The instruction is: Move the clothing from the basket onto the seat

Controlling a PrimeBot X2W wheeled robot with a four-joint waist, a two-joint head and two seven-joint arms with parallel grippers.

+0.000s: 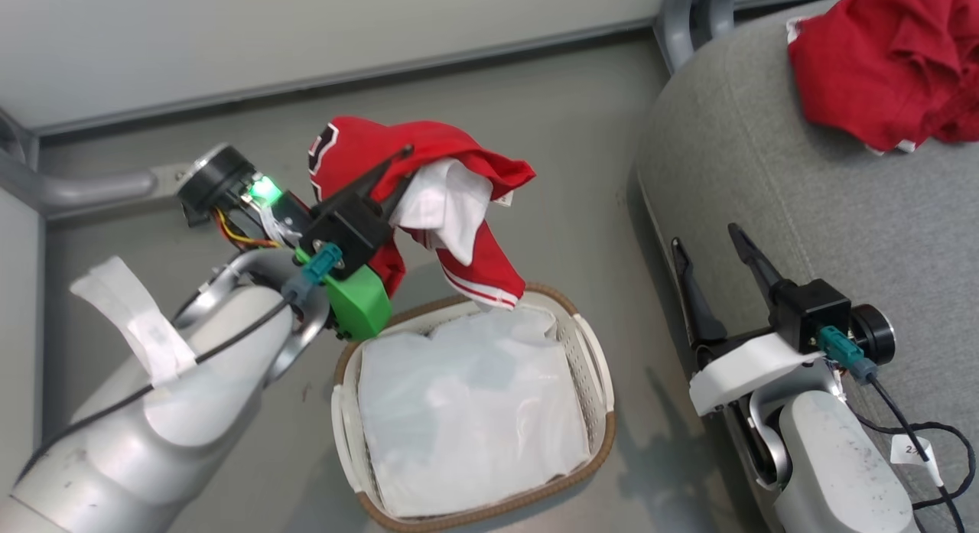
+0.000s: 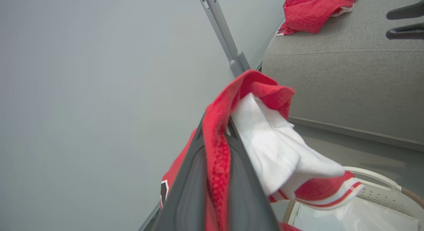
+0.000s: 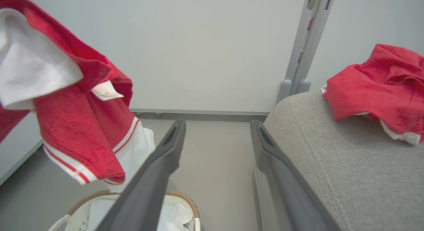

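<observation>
Red striped garment point(image 1: 478, 261) hung pinched in left claw point(image 1: 404, 166) above basket point(image 1: 606, 380); right claw point(image 1: 705, 239) spread, empty. Lift-out step apparently done. Next: carry toward 2 o'clock, release on seat point(image 1: 795, 189).

Bright, even, diffuse light in all 3 views, no hard glare. Head view sharp: soft shadow on floor point(image 1: 650, 411) btwn basket point(image 1: 612, 426) & seat point(image 1: 803, 173), faint shade under plain red garment point(image 1: 887, 59). Green LED point(image 1: 264, 187) blooms a bit. Left wrist view: left gripper point(image 2: 217, 125) fingers & striped garment point(image 2: 258, 91) btwn them v. close, blurred. Right wrist view: right gripper point(image 3: 217, 122) fingers slightly soft, seat weave crisp; post point(image 3: 308, 42) leans w/ wide-angle.
</observation>
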